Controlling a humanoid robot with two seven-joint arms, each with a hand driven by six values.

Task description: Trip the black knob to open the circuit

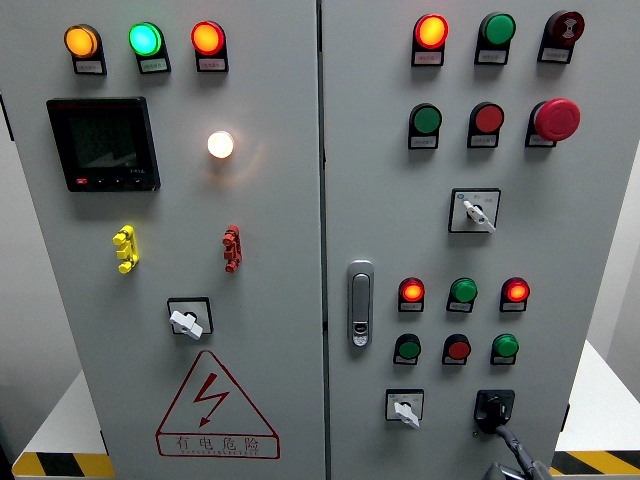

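Now right hand (512, 462) at black knob (494, 408); grip impossible to tell.

I see the black knob (493, 407) at the lower right of the cabinet's right-hand door, the last control in the bottom row, directly below the 3 small round buttons. It is a dark rotary selector seated on a square black backing plate, flush-mounted on the grey panel. Its handle appears turned so that the tip points down and to the left, though the dark finish makes the exact angle hard to read. A dark finger-like part meets the knob's lower edge; I cannot tell whether it is actually gripped.
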